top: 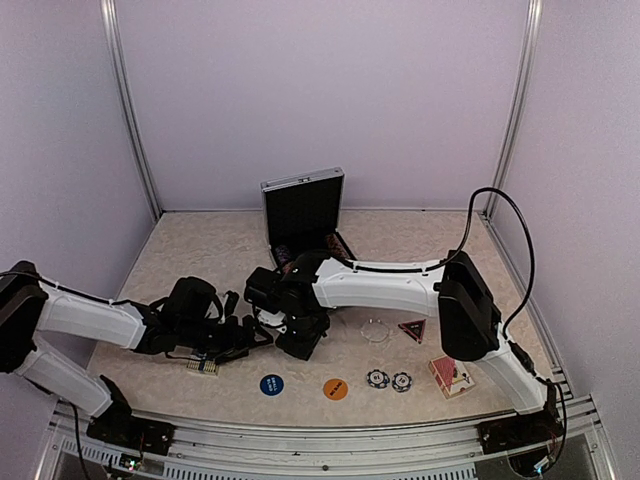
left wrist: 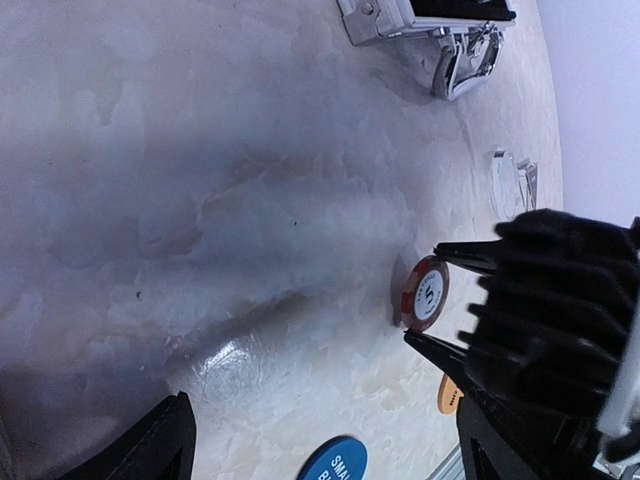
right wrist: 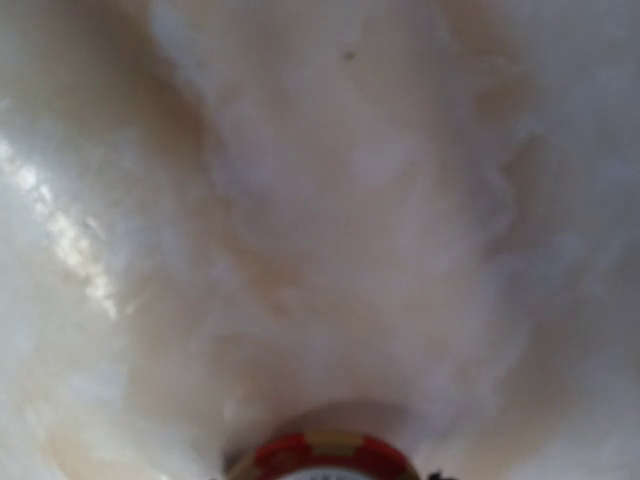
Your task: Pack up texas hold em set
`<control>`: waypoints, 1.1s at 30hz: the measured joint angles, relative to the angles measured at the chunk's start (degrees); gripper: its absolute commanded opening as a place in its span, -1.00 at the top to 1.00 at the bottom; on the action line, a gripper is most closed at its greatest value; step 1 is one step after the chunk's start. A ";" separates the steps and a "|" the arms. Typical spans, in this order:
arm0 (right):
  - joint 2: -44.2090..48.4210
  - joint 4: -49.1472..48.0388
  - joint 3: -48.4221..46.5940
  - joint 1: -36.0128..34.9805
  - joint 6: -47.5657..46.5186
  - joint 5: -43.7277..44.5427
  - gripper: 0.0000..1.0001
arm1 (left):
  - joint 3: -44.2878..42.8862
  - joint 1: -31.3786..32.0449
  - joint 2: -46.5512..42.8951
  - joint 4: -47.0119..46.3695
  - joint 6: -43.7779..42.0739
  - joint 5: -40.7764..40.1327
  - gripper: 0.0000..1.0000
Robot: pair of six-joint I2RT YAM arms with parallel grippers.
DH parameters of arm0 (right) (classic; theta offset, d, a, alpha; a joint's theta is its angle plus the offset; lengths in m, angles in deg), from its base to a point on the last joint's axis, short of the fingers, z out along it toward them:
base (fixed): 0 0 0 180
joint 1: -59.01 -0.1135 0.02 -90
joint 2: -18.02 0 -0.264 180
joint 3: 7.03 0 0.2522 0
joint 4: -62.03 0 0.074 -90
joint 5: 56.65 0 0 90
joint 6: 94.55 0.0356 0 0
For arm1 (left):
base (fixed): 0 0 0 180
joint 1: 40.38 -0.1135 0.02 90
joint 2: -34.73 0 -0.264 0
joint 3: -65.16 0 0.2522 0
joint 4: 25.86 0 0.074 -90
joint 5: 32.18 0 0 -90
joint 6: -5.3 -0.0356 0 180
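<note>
Now we pinch a red striped chip (left wrist: 424, 293) on edge between the right gripper's (left wrist: 436, 300) fingertips (left wrist: 462, 256); our left gripper (top: 252, 338) stands spread wide just beside, the open briefcase (top: 302, 208) beyond both.

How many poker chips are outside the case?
3: two dark chips side by side near the front, one red chip between the right jaws; arms may hide others.

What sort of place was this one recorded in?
Most likely a lab test cell, not a home: plain pale walls on aluminium frame posts enclose a marble-patterned table, with the left arm and right arm mounted on a rail at its near edge.
</note>
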State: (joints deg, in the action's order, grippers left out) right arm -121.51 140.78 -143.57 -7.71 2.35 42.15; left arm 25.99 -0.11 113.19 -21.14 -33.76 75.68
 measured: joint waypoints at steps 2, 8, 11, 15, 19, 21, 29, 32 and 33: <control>0.52 -0.02 0.07 0.00 0.00 0.42 0.17 | -0.02 0.00 1.64 -1.75 0.00 1.31 -0.77; 3.21 -0.35 0.57 0.00 0.00 1.01 0.17 | -0.39 -0.07 6.40 -9.01 0.28 5.73 -0.69; 4.20 -0.76 1.11 -0.02 0.00 1.36 0.17 | -0.42 -0.09 8.39 -12.24 0.74 7.82 -0.64; 5.16 -1.46 2.54 -0.02 0.02 1.46 0.17 | -0.42 -0.17 10.56 -15.74 1.66 10.64 -0.60; 6.43 -1.88 4.11 -0.02 0.04 1.55 0.17 | -0.33 -0.50 13.07 -21.16 3.37 14.14 -0.54; 7.41 -2.25 5.07 -0.02 0.11 1.51 0.17 | -0.13 -0.79 14.32 -24.72 4.72 15.65 -0.51; 9.92 -2.64 6.99 -0.07 0.33 1.46 0.17 | 0.39 -1.09 18.03 -35.23 8.94 19.65 -0.45; 10.32 -2.67 7.28 -0.11 0.52 1.44 0.17 | 0.42 -1.20 18.78 -36.68 9.55 20.26 -0.42; 10.38 -2.75 7.32 -0.13 0.63 1.44 0.17 | 0.42 -1.31 18.88 -36.87 9.73 20.39 -0.41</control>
State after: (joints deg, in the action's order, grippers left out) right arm -111.12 138.03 -136.25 -7.84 2.98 43.59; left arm 26.41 -1.42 132.07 -58.01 -24.04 96.08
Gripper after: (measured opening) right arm 0.418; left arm 0.717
